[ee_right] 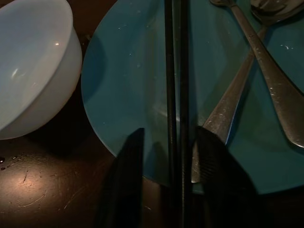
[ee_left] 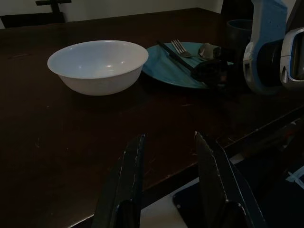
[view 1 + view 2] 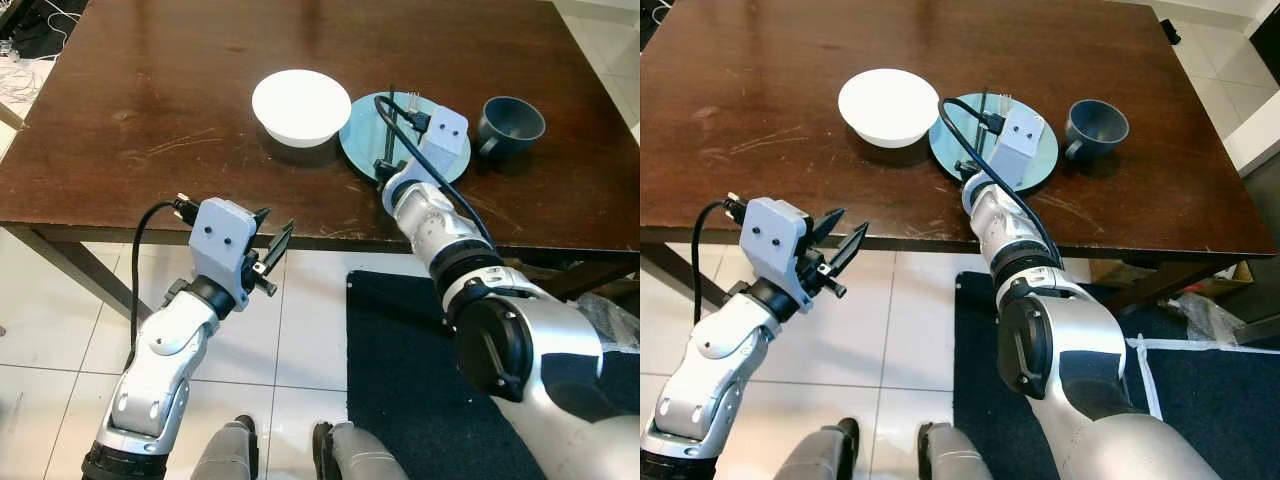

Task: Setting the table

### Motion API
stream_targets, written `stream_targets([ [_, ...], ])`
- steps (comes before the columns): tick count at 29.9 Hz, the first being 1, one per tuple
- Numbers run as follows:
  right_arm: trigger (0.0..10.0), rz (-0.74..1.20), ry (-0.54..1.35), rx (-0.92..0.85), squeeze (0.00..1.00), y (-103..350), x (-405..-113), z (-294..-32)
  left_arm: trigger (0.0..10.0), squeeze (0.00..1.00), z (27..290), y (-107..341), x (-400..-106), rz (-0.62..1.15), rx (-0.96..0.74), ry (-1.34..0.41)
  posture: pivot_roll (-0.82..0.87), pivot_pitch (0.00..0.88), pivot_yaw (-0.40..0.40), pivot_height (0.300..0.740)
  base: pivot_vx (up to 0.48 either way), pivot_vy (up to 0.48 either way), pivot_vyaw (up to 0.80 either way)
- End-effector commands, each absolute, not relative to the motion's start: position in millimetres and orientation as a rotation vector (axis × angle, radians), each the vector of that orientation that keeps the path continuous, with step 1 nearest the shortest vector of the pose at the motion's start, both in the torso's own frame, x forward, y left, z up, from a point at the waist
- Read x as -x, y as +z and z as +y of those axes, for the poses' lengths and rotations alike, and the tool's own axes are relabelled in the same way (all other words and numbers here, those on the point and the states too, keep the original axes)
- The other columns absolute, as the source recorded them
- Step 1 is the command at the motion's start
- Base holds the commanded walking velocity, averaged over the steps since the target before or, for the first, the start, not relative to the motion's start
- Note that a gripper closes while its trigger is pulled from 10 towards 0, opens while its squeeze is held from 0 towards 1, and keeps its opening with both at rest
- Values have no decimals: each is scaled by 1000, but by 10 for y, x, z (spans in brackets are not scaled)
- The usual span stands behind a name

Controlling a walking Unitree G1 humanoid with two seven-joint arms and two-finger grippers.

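- The right gripper (image 1: 166, 156) hangs low over the near rim of the teal plate (image 1: 123, 85), its two black fingers apart and straddling the pair of black chopsticks (image 1: 175, 95), not yet closed on them.
- The chopsticks lie close together and thin; if the fingers close off-centre, one stick could slip out and roll off the plate.
- Just beside them, a fork (image 1: 237, 80) and spoon (image 1: 280, 90) cross on the same plate, and the spoon's handle end lies right by one finger, so it might get pinched along with the sticks; the dim view makes that gap hard to judge.
- The white bowl (image 3: 300, 105) sits touching or nearly touching the plate's edge, so a sideways drag could nudge it.
- The dark mug (image 3: 510, 125) stands on the table (image 3: 150, 100) on the plate's other side.
- The left gripper (image 3: 272, 250) waits with its fingers spread, off the table's near edge.
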State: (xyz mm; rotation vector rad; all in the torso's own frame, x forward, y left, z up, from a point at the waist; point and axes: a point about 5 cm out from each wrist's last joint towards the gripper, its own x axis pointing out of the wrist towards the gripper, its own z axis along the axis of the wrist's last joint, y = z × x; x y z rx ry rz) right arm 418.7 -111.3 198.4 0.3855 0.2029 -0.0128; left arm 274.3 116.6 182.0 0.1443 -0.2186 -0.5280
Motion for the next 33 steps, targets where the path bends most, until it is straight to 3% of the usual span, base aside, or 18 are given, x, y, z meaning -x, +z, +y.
stream_targets([
  [1, 10000, 266, -20, -380, 1000, 1846, -4153, -1110, 10000, 0, 1128, 1769, -2723, -197, -137, -554, 112, 230, -33, 740, 0, 0, 0],
  [3, 10000, 266, -20, -374, 1000, 1848, -4154, -1112, 10000, 0, 1128, 1769, -2723, -197, -138, -555, 112, 229, -33, 740, 0, 0, 0],
  [4, 10000, 267, -18, -367, 86, 1849, -4154, -1111, 10000, 0, 1127, 1770, -2724, -197, -140, -556, 112, 227, -33, 740, 0, 0, 0],
  [5, 10000, 267, -18, -367, 86, 1849, -4154, -1111, 10000, 0, 1127, 1770, -2724, -197, -140, -556, 112, 227, -33, 740, 0, 0, 0],
  [6, 10000, 268, -17, -362, 0, 1849, -4154, -1111, 10000, 0, 1125, 1770, -2726, -197, -141, -557, 112, 226, -34, 740, 0, 0, 0],
  [19, 9765, 313, -3, -307, 0, 1765, -4129, -1096, 10000, 0, 1115, 1768, -2728, -195, -155, -564, 116, 219, -37, 740, 0, 0, 0],
  [20, 5176, 318, -2, -303, 0, 1756, -4126, -1095, 10000, 0, 1115, 1768, -2724, -196, -156, -565, 116, 219, -37, 740, 0, 0, 0],
  [21, 4000, 319, -3, -303, 0, 1753, -4125, -1096, 10000, 0, 1115, 1767, -2723, -196, -156, -565, 114, 214, -36, 740, 0, 0, 0],
  [22, 3882, 320, -3, -303, 0, 1752, -4125, -1096, 10000, 0, 1115, 1766, -2723, -196, -157, -566, 114, 213, -36, 740, 0, 0, 0],
  [23, 3137, 320, -4, -304, 0, 1750, -4124, -1097, 10000, 0, 1112, 1765, -2724, -196, -157, -567, 113, 211, -35, 740, 0, 0, 0],
  [27, 2588, 321, -7, -306, 0, 1748, -4124, -1103, 10000, 0, 1107, 1766, -2725, -197, -158, -568, 112, 210, -35, 740, 0, 0, 0],
  [28, 980, 321, -9, -308, 0, 1747, -4124, -1111, 10000, 0, 1101, 1766, -2729, -197, -157, -569, 112, 209, -35, 740, 0, 0, 0],
  [29, 980, 321, -10, -308, 0, 1746, -4124, -1117, 10000, 0, 1098, 1767, -2732, -197, -157, -569, 112, 209, -35, 740, 0, 0, 0],
  [30, 0, 321, -12, -309, 0, 1745, -4125, -1125, 10000, 0, 1092, 1768, -2737, -198, -157, -570, 110, 207, -35, 740, 0, 0, 0],
  [33, 0, 321, -14, -311, 0, 1747, -4126, -1133, 10000, 0, 1086, 1769, -2740, -199, -157, -572, 110, 208, -34, 740, 0, 0, 0],
])
